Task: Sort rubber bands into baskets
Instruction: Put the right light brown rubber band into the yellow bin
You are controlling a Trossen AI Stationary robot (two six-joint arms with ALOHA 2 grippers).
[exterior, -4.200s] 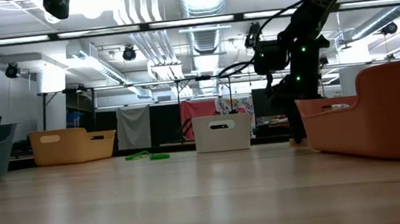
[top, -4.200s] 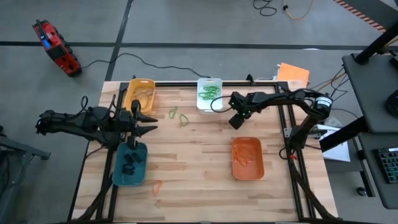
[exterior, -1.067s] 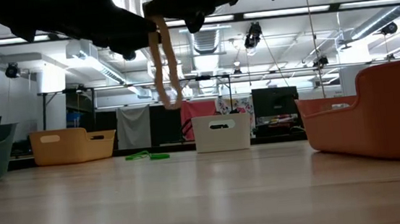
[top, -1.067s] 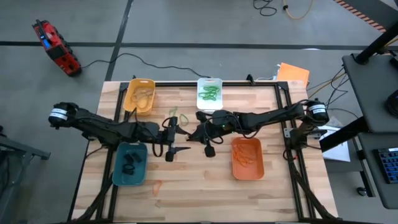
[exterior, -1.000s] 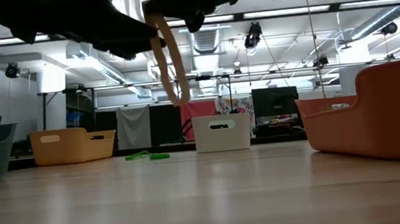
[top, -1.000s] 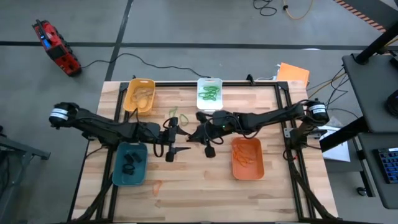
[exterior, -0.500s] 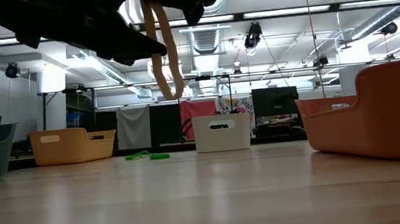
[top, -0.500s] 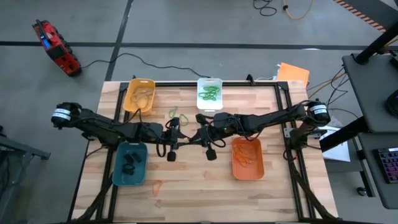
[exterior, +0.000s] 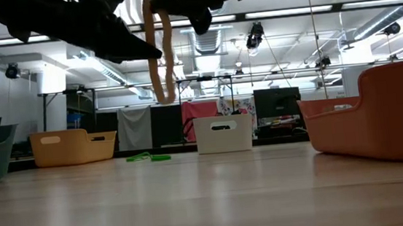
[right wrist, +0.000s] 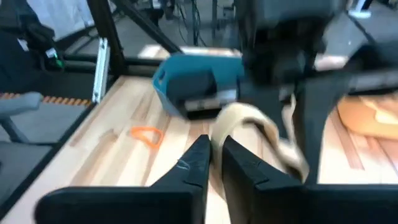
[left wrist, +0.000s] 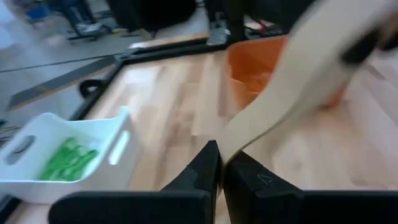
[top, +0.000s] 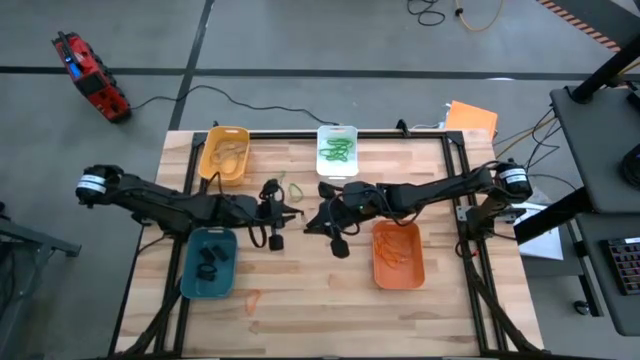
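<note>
- Both arms stretch high over the worktop [top: 300, 280] middle, pincers almost meeting.
- Left pincer [top: 283, 212] is clenched on a tan band [exterior: 160, 54]; right pincer [top: 312, 221] pinches the same band, which hangs between them above the worktop.
- Green bands [top: 287, 186] lie just beyond; baskets [top: 398, 255] stand around.
- No readable writing.

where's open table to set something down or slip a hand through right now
Bare wood runs along the near edge between the teal basket and the orange basket, apart from one orange band. Crowded: mid-table, where the left gripper and right gripper meet on a tan band, with green bands between the yellow basket and white basket.
</note>
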